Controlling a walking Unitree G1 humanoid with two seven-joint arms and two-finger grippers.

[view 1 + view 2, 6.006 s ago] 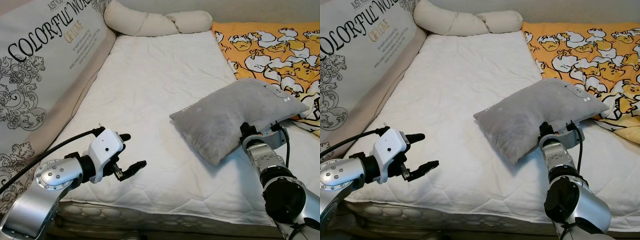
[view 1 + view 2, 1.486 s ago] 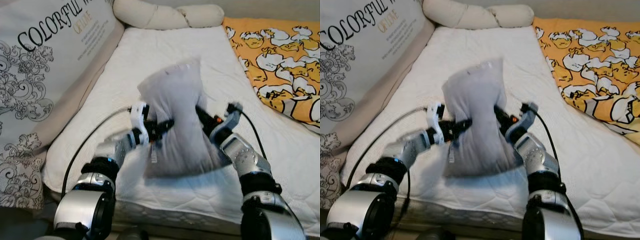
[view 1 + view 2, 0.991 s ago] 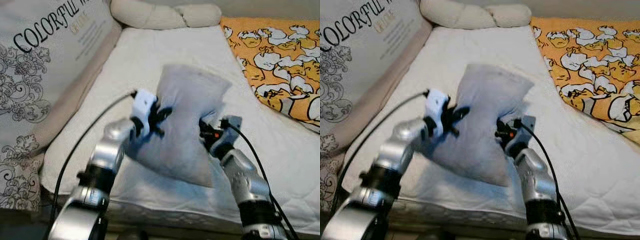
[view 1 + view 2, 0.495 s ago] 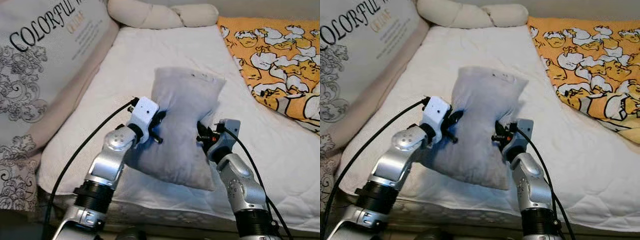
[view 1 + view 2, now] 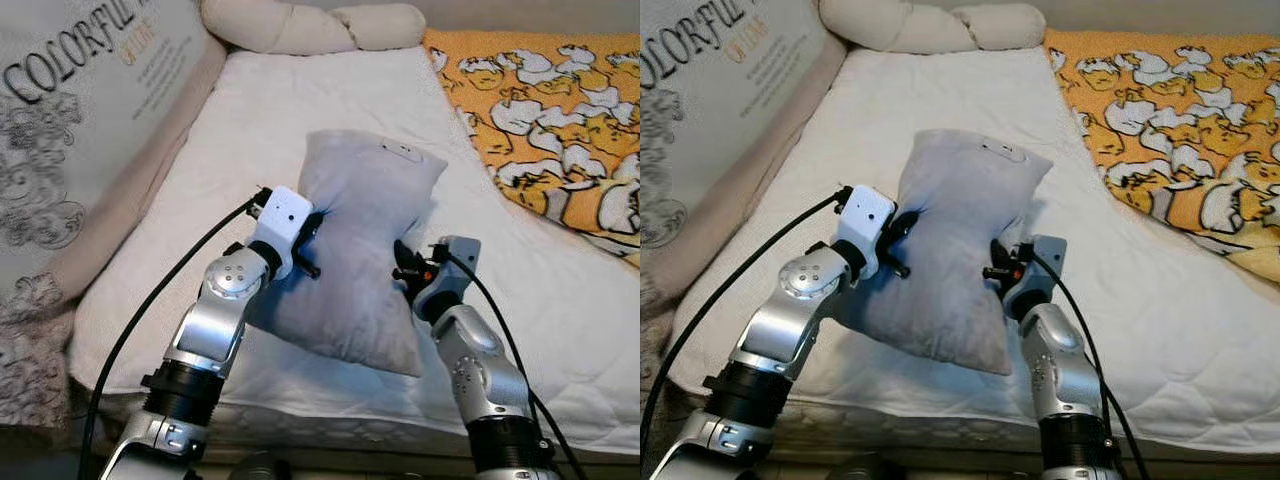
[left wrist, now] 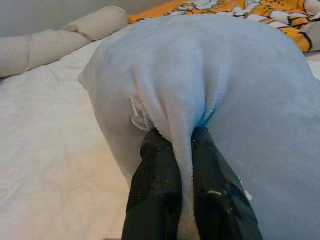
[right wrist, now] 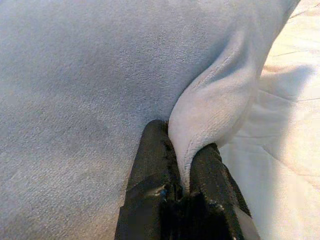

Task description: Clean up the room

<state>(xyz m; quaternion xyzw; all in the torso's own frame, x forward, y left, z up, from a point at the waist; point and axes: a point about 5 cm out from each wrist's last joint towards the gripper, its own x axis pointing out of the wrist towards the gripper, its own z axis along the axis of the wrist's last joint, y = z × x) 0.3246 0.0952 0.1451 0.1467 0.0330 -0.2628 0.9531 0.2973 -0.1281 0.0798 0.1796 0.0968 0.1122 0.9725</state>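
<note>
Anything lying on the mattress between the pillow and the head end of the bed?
Nothing visible. The grey pillow is pinched by both tools, and white mattress runs bare up to the cream bolster.

The bed's white mattress [image 5: 300, 130] has a long cream bolster [image 5: 310, 27] at its far end and an orange duck-print blanket [image 5: 545, 110] along its right side.

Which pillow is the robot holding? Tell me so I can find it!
Look at the white mattress. Above its middle, the grey pillow is pinched between the left end effector and right end effector. It is plain grey, unlike the cream bolster and the yellow duck blanket.
</note>
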